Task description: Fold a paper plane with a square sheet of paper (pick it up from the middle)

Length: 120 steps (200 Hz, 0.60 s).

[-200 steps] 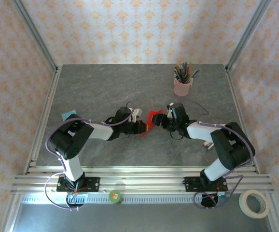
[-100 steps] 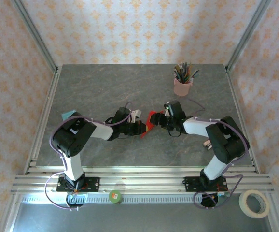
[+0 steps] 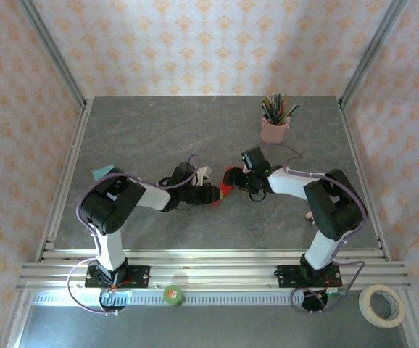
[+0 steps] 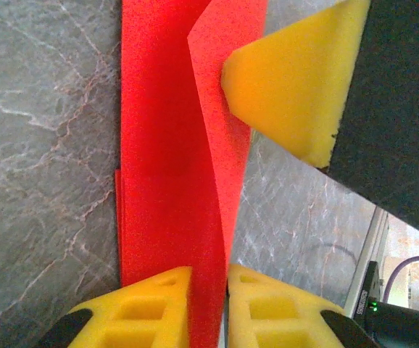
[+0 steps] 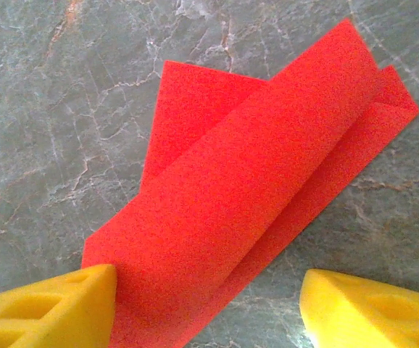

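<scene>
The red sheet of paper (image 3: 227,187) lies folded in several layers at the middle of the table, between the two grippers. In the left wrist view the paper (image 4: 166,145) runs up from between my left gripper's (image 4: 209,308) yellow fingers (image 4: 148,308), which stand slightly apart. The right gripper's yellow fingertip (image 4: 296,87) touches a raised flap there. In the right wrist view the paper (image 5: 253,188) lies flat with a curled top layer. My right gripper (image 5: 209,312) stands open over it, its left finger (image 5: 50,308) against the paper's edge.
A pink pencil cup (image 3: 275,129) stands at the back right. A small blue card (image 3: 103,172) lies at the left by the table's edge. A tape roll (image 3: 381,304) and a green-topped object (image 3: 173,295) sit in front of the rail.
My right gripper has moved left, closer to the left gripper, and now covers more of the red paper. The left arm has stayed in place.
</scene>
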### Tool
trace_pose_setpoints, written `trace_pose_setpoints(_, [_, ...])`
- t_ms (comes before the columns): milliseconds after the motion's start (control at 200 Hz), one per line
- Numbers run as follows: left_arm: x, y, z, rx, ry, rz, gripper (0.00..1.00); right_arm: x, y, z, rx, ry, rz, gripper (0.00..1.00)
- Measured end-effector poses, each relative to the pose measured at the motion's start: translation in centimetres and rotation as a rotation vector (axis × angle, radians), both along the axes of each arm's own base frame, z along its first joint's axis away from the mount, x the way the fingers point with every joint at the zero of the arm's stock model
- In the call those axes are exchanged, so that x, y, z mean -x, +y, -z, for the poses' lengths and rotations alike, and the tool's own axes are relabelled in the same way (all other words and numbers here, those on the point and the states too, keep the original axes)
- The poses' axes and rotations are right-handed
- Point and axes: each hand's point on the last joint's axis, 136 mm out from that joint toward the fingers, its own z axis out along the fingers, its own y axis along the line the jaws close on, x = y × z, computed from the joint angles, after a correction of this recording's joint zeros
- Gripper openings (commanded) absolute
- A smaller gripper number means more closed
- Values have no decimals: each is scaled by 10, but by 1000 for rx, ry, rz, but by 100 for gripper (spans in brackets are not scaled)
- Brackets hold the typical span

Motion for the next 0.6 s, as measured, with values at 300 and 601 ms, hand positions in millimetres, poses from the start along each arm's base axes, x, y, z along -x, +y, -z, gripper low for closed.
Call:
trace_pose_setpoints(300, [-3, 7, -11, -32, -39, -16, 39, 1, -1, 4, 23, 10, 3, 69])
trace_pose_setpoints(601, [-6, 17, -14, -100, -66, -62, 45, 1, -1, 5, 27, 12, 6, 67])
